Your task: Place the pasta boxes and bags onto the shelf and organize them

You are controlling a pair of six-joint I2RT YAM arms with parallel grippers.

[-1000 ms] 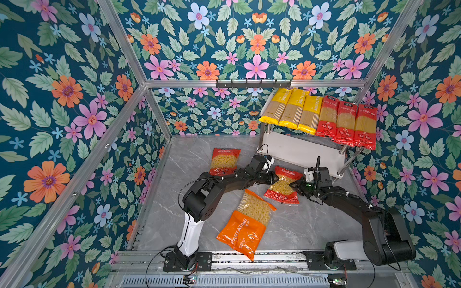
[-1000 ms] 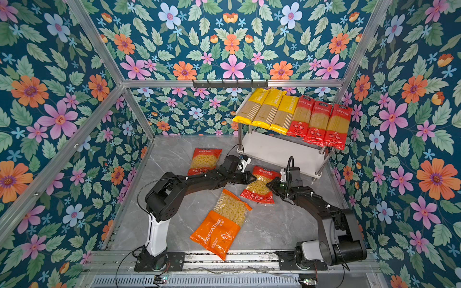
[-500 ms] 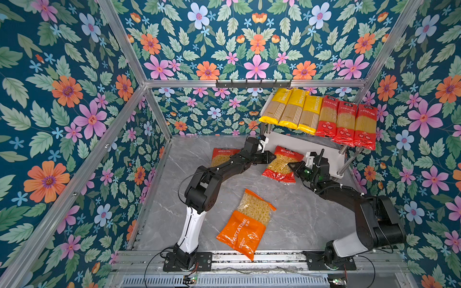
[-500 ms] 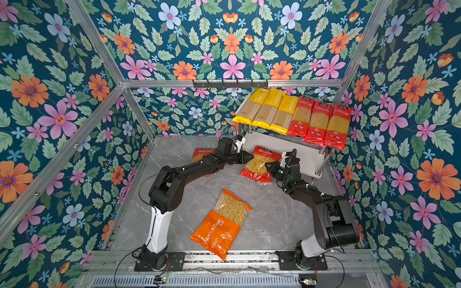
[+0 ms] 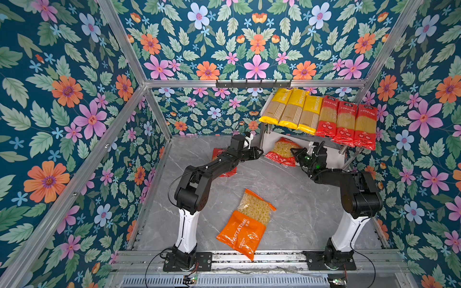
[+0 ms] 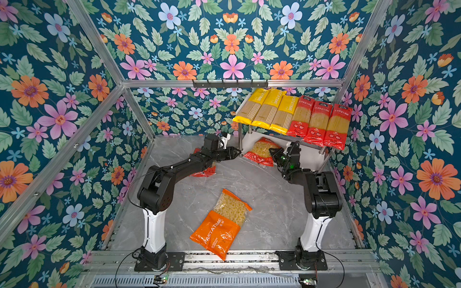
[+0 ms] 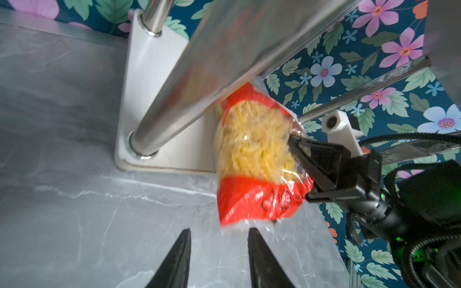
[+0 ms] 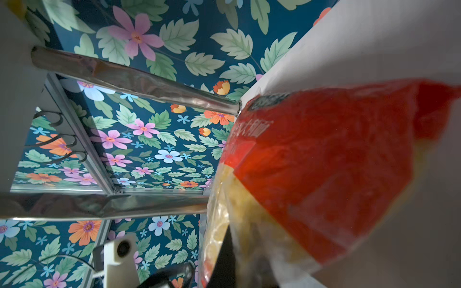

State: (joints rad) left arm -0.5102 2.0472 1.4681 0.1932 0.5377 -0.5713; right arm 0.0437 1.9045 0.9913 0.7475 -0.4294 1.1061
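The macaroni bag (image 7: pixel 249 149), grasped by the right claw (image 5: pixel 295 154), is judged partly set on the shelf (image 7: pixel 142 74) ahead; release is due; left claw (image 7: pixel 218 230) released.

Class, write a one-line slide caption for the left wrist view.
Right gripper pinches a red macaroni bag lying partly on the shelf's lower board; the left gripper, open, faces it.

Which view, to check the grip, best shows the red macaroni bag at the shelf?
Left wrist: the bag is nearly whole, partly on the shelf, the right gripper pinching its side. Both top views show it small, partly hidden by the right gripper. Right wrist: a blurred close-up.
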